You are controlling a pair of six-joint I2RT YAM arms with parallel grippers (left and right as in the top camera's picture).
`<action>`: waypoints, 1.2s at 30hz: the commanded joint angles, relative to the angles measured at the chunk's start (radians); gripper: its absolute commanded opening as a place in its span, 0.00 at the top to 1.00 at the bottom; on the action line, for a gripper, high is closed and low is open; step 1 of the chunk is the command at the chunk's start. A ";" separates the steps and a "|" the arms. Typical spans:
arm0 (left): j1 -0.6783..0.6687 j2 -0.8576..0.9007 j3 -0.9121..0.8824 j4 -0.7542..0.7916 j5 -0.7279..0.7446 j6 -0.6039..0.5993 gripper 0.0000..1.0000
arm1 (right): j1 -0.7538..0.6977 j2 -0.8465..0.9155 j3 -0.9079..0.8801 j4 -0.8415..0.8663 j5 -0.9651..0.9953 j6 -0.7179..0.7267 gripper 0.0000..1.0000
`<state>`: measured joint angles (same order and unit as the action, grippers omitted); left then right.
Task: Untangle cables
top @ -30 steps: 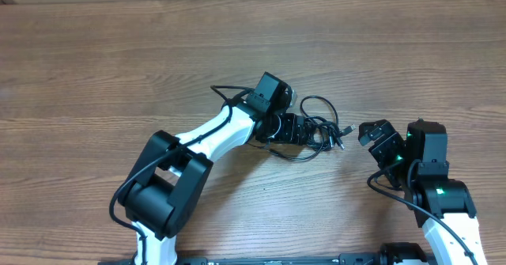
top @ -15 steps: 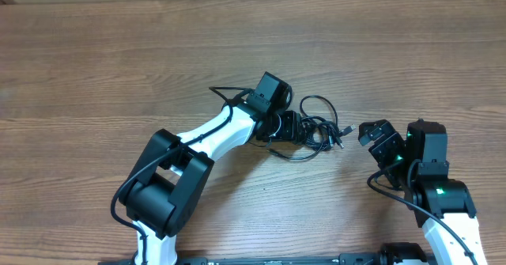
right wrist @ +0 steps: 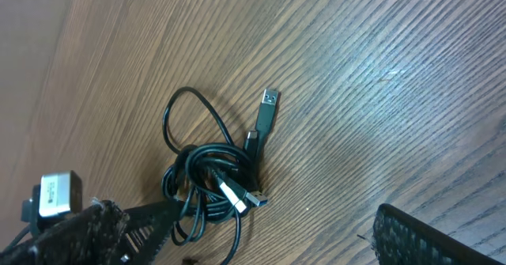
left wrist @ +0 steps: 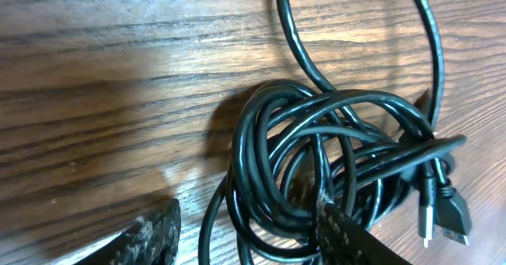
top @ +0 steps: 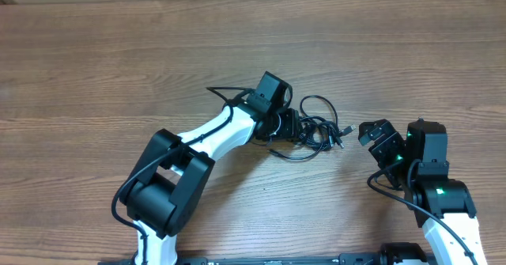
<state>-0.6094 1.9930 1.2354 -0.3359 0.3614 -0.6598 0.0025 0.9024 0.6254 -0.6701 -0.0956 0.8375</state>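
The cables [top: 318, 129] are a bunch of thin black cords with silver-tipped plug ends, lying mid-table. My left gripper [top: 294, 127] is at the bunch's left side. In the left wrist view the coiled cables [left wrist: 340, 158] fill the right half, and the left gripper [left wrist: 245, 221] is open with a few strands lying between its fingers. My right gripper [top: 373, 134] is open and empty, to the right of the bunch and apart from it. The right wrist view shows the cables [right wrist: 207, 174] ahead of the right gripper [right wrist: 253, 229], with two plug ends pointing right.
The wooden table [top: 118, 67] stretches around the bunch. One loose loop [top: 320, 103] sticks out at the far side of the bunch. The left arm's own black wire [top: 225, 93] arches behind its wrist.
My left gripper has moved only slightly at the bunch's edge. The cables have barely shifted. The right arm has not moved.
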 commanded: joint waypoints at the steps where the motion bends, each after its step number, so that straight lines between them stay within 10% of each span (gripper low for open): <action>1: -0.028 0.052 0.012 0.004 -0.014 -0.021 0.45 | 0.002 -0.010 -0.005 0.007 0.017 0.000 0.00; 9: -0.037 0.103 0.012 0.032 -0.002 -0.026 0.52 | 0.002 -0.010 -0.005 0.007 0.017 -0.001 0.00; 12: -0.037 0.110 0.012 0.034 -0.002 -0.029 0.96 | 0.002 -0.010 -0.005 0.007 0.017 0.000 0.00; 22: 0.033 0.045 0.013 0.112 0.317 0.290 0.96 | 0.002 -0.010 -0.005 0.020 -0.054 -0.177 0.00; 36: 0.045 -0.488 0.013 -0.251 0.064 0.815 0.96 | 0.002 -0.010 0.018 0.101 -0.661 -0.712 0.01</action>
<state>-0.5568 1.6119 1.2453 -0.5568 0.4652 -0.0547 0.0025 0.9024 0.6254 -0.5762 -0.5789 0.2733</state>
